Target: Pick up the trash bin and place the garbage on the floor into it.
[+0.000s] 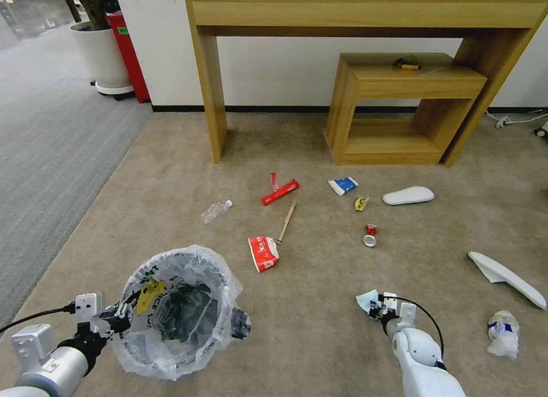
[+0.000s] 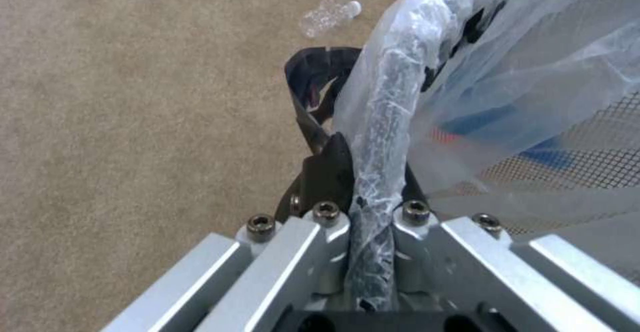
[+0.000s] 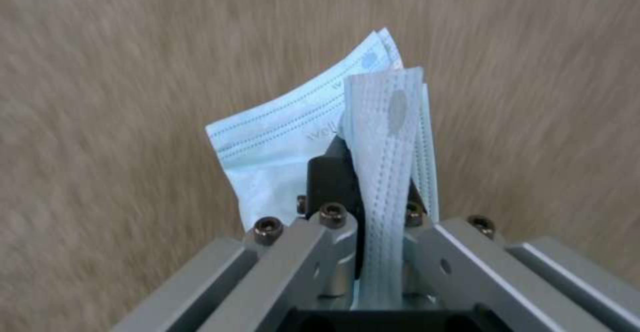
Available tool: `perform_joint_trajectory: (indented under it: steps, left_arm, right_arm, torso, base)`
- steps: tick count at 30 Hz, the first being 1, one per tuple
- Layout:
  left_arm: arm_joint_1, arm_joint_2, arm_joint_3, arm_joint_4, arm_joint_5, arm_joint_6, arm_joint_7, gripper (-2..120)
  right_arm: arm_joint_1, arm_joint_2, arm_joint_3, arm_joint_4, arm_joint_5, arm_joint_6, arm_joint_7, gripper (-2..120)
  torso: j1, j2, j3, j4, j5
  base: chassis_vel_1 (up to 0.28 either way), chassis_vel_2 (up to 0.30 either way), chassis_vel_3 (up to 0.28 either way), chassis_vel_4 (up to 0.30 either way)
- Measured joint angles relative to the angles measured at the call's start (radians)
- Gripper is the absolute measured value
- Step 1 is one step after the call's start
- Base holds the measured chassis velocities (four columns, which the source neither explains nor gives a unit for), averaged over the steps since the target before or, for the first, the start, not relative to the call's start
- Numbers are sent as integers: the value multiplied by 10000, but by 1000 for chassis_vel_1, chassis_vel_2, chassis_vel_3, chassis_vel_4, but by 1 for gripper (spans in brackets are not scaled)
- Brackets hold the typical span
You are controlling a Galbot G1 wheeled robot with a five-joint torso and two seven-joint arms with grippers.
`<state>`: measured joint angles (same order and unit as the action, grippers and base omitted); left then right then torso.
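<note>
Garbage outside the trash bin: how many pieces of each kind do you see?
White insoles: 2
Red wrappers: 3
Clear bottle: 1
Wooden stick: 1
Blue-white packet: 1
Yellow wrapper: 1
Crushed can: 1
Crumpled white wad: 1
Blue mask, in right end effector: 1
Total: 12

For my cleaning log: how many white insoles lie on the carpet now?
2. One insole lies in front of the low wooden shelf, right of the blue-white packet. The other insole lies near the right edge, above the crumpled white wrapper.
</note>
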<state>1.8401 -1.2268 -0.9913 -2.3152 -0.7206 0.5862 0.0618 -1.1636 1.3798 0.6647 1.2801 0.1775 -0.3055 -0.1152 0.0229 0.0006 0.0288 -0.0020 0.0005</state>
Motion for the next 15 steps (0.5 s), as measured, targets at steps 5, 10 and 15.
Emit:
perform_joint_trajectory:
  steps: [5, 10, 15]
  left_arm:
    - [14, -5, -12, -84, 40, 102, -15, 1]
    - [28, -6, -28, -135, 233, 334, -223, 1]
    - [41, -8, -15, -137, 262, 414, -397, 1]
  right_arm:
    - [-438, -294, -136, 1431, 89, 144, -15, 0]
    - [-899, -1042, -781, 4438, 1086, -340, 7, 0]
    - [-618, -2031, -1516, 6156, 2523, -925, 245, 0]
  torso:
    - [0, 0, 0, -1, -1]
    - [0, 1, -1, 1, -5]
    - [0, 1, -1, -1, -4]
  base:
    - [0, 0, 0, 0]
    - [0, 0, 0, 0]
    - [0, 0, 0, 0]
